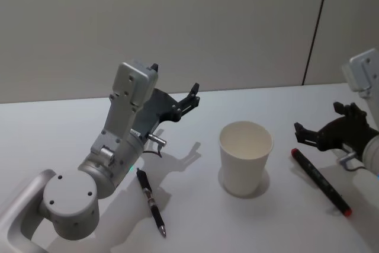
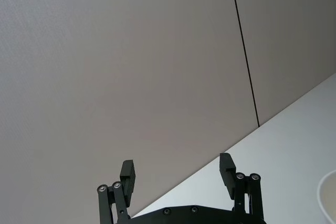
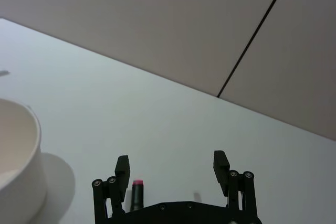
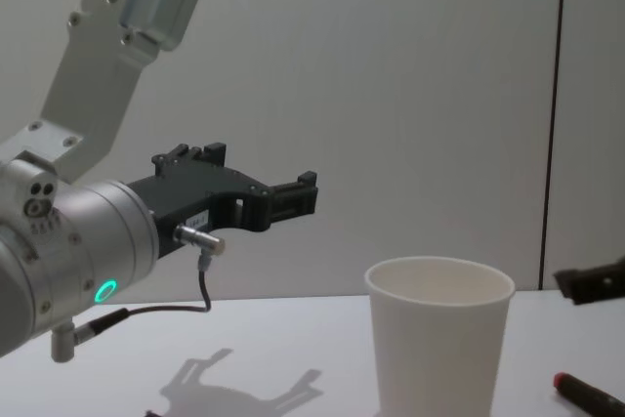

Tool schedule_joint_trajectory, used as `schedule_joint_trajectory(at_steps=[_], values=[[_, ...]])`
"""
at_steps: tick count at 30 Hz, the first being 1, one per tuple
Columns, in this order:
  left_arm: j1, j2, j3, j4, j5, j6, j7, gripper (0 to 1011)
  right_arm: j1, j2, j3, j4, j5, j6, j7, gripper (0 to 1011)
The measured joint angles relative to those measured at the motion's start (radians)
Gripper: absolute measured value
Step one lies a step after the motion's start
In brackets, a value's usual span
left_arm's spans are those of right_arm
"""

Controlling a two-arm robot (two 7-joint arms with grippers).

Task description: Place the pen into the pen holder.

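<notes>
Jaws stand apart on both arms, holding nothing. We see the left gripper (image 2: 177, 169) raised above the white counter (image 1: 195, 229), its jaws tilted up toward the grey wall (image 1: 177, 22). The right gripper (image 1: 320, 119) hangs low over the counter, its jaws also wide.

The pen holder (image 1: 244, 164), a white paper cup, stands upright on the counter between the two sets of jaws. It is below and to the right of the left ones and to the left of the right ones, touching neither.

A black pen (image 1: 151, 199) with red bands lies flat on the counter below and in front of the left jaws, beside that arm's lower joint and well apart from the cup. A black marker (image 1: 320, 181) with red ends lies flat under the right jaws, ungripped. In the right wrist view we see one red end just beneath the gap between them.
</notes>
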Motion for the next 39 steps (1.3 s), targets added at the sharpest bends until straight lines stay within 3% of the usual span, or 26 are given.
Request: schedule_joint_trajectory(at_steps=[8,15,29,39], values=[[0.000,0.000,0.000,0.000,0.000,0.000,0.000,1001,-0.009,0.019,0.026,-0.022,0.009,0.091,0.017,1002],[0.000,0.000,0.000,0.000,0.000,0.000,0.000,1001,-0.025,0.009,0.041,-0.024,0.041,0.111,0.011,1001],[0.000,0.000,0.000,0.000,0.000,0.000,0.000,1001,-0.047,-0.050,0.035,0.003,0.069,0.101,-0.039,1001],[0.000,0.000,0.000,0.000,0.000,0.000,0.000,1001,-0.056,-0.086,0.009,0.039,0.030,0.061,-0.058,1001]])
